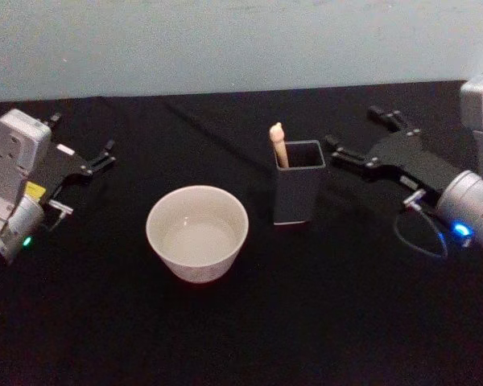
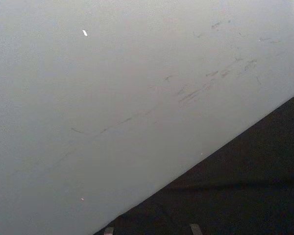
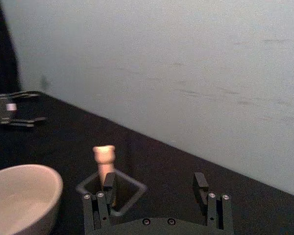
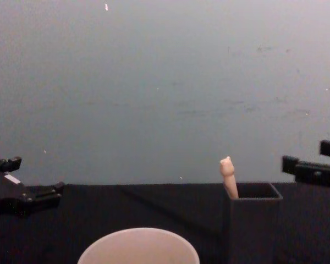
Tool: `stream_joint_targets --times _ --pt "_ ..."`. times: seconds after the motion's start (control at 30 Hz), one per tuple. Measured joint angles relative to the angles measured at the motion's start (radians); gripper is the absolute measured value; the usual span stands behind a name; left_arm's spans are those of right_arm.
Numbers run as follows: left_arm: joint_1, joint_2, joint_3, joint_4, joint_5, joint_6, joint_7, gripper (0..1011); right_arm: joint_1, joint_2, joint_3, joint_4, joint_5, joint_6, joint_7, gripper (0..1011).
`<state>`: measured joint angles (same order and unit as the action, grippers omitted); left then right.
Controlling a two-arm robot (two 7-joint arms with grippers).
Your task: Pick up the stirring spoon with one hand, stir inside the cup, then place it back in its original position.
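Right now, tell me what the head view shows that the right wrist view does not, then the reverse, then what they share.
Head view: the cup with its whole round rim and inside, the holder with its walls down to the table, and the right pincer from above, open, just right of the holder.
Right wrist view: the look along that pincer's fingers, the holder's mouth just beyond one of them.
Both: the spoon standing in the holder, the cup beside it, and the left pincer, open, far left.

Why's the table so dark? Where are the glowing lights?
Head view: the black tablecloth hides shadows, the pale cream round cup looks bright; a blue light glows on the right arm, a green one on the left arm. Right wrist view: the cup looks dimmer.
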<state>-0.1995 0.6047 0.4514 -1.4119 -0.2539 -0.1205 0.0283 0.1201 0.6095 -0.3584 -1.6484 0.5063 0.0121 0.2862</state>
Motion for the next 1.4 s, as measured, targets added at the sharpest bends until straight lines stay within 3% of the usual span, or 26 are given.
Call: stream_joint_targets --times 0.23,0.63,0.97,1.4 --pt "0.000 0.000 0.000 0.000 0.000 0.000 0.000 1001 0.016 -0.013 -0.042 -0.023 -0.017 0.053 0.064 1002" --pt "0.000 0.000 0.000 0.000 0.000 0.000 0.000 1001 0.082 -0.080 -0.085 0.031 -0.082 0.134 0.079 1002" --pt "0.000 0.000 0.000 0.000 0.000 0.000 0.000 1001 0.129 -0.146 -0.093 0.093 -0.133 0.148 0.064 1002" --pt "0.000 0.000 0.000 0.000 0.000 0.000 0.000 1001 0.163 -0.200 -0.084 0.149 -0.169 0.152 0.074 1000"
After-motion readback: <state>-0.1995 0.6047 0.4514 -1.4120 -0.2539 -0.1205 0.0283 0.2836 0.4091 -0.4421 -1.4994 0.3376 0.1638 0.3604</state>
